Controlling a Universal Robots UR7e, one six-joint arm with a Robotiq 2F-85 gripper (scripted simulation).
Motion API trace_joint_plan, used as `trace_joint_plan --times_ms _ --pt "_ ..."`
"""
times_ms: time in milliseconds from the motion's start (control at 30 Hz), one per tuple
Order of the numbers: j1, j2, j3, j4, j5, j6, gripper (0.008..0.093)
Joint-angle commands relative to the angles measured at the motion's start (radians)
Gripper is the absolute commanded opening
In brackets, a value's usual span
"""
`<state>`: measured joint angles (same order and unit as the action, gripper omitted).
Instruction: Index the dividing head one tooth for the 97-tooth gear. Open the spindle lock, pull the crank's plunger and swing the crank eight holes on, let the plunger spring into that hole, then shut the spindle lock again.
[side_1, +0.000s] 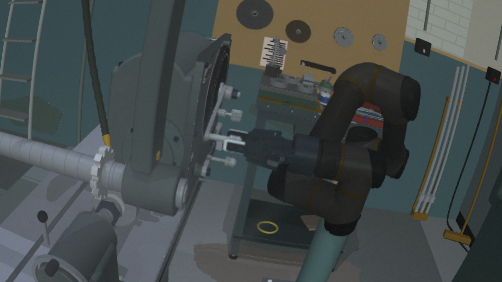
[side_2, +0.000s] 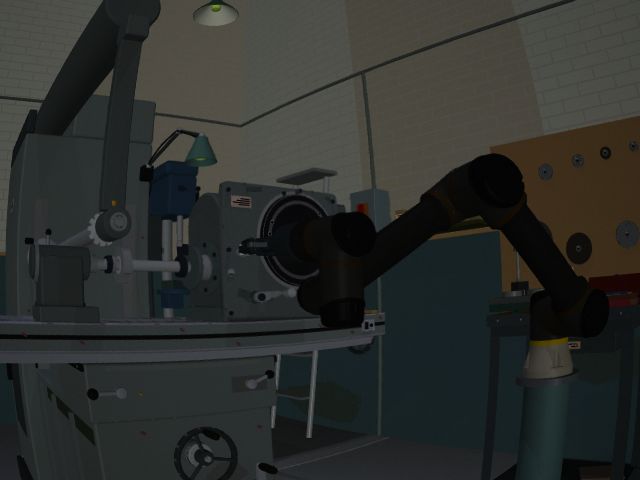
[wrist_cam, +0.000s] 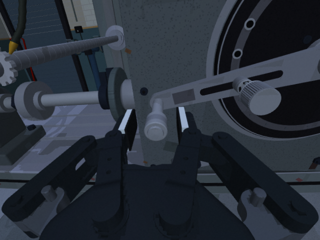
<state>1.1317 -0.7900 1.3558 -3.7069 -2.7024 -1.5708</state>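
The crank's handle knob (wrist_cam: 155, 126) (side_1: 223, 137), a pale stub at the outer end of the crank arm (wrist_cam: 232, 85), sits between my fingers with room on either side. Further along the slotted arm stands the knurled plunger knob (wrist_cam: 259, 97), over the black index plate (wrist_cam: 271, 64) (side_1: 216, 85) with its ring of holes. The dividing head (side_2: 243, 253) stands on the mill table, and its spindle lock lever (side_2: 269, 295) juts from the lower front. My gripper (wrist_cam: 155, 120) (side_1: 231, 141) (side_2: 248, 246) is open around the handle knob and holds nothing.
The tool cart (side_1: 295, 95) stands behind my arm. The gear blank's arbor (wrist_cam: 69, 98) runs from the dividing head to the tailstock (side_2: 59, 274), under the cutter (side_1: 100, 167) on its overarm shaft. The table edge (side_2: 207, 330) runs below my wrist.
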Motion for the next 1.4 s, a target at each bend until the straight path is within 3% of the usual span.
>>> trace_joint_plan --times_ms 0,500,1367 --pt "0.000 -0.001 0.000 0.000 0.000 0.000 0.0480" --pt "0.006 -0.003 0.003 -0.002 -0.006 0.000 0.0480" --pt "0.103 -0.026 0.047 -0.023 -0.103 0.000 0.0480"
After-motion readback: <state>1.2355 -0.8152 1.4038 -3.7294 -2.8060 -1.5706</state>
